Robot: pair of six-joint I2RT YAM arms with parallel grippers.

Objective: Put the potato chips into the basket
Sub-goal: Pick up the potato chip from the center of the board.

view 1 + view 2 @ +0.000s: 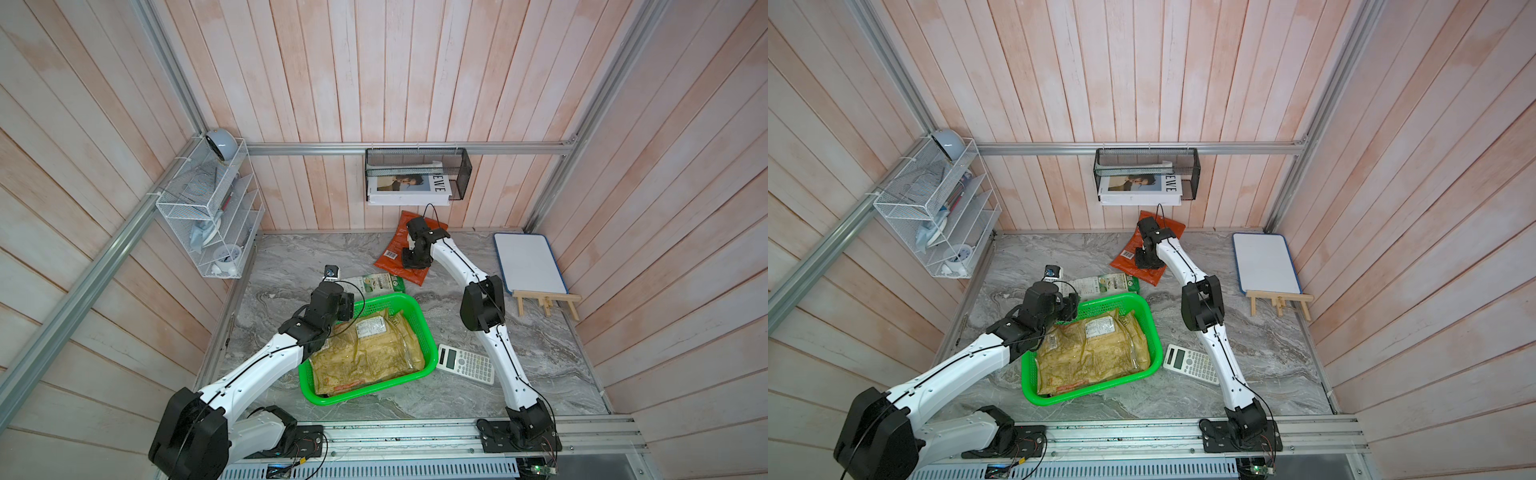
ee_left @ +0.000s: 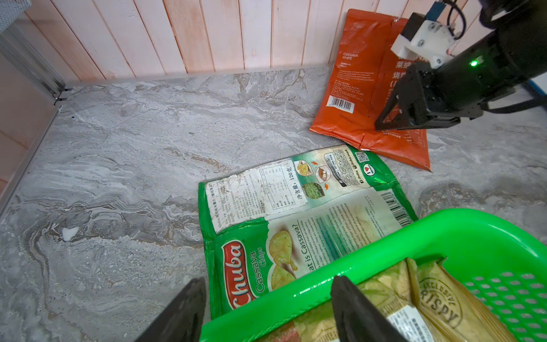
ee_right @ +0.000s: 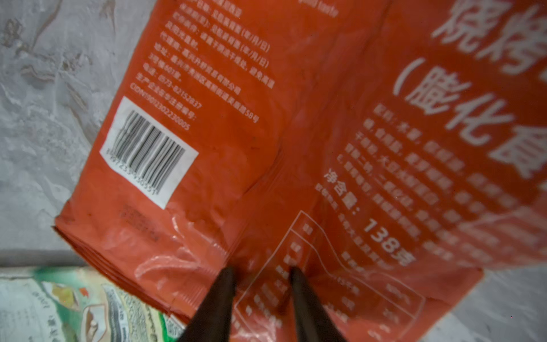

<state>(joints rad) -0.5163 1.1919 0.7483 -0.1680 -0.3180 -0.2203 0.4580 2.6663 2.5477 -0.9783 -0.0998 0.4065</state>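
With tan bags (image 1: pixel 365 353) lying in the basket (image 1: pixel 424 332), you are pinching the orange-red bag (image 3: pixel 236 88) at the worktop's (image 1: pixel 540 353) twelve o'clock with the right gripper (image 3: pixel 262 272), left gripper (image 2: pixel 268 281) hanging open, Chuba bag (image 2: pixel 296 207) waiting outside.

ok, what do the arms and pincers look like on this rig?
White link shells and black joint housings on left arm and right arm, thin black cable along each. Tapered black fingers on left pincer and right pincer. Green light on the right wrist.
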